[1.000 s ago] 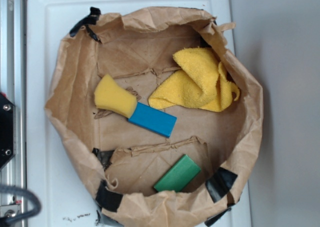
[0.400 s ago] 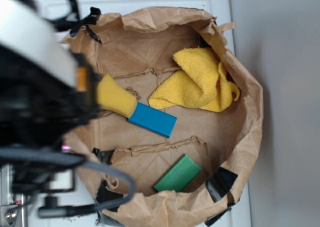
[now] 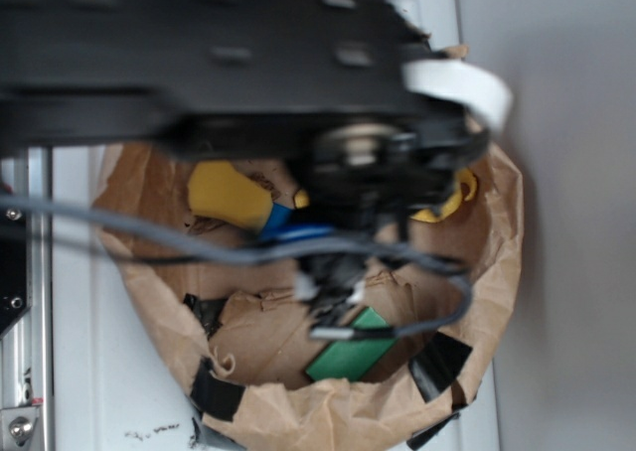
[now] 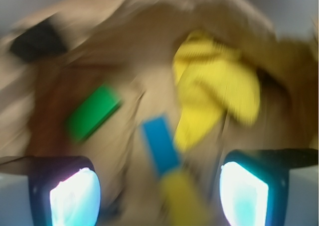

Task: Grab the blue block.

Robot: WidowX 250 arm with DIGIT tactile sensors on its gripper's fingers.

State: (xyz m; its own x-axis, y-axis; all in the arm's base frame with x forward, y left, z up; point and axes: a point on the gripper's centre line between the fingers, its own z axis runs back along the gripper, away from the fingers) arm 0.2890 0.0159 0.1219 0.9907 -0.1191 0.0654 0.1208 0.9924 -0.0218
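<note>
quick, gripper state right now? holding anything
Gripper: open, holding nothing; its fingers stand wide apart above the flat bright blue block in the brown paper bag.

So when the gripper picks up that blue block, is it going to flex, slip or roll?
The blue block looks like a rigid, flat-sided bar, so it probably won't flex or roll. Its faces seem smooth, so it may slip. One end meets the yellow sponge, which might get nudged. The gripper is open above it.
</note>
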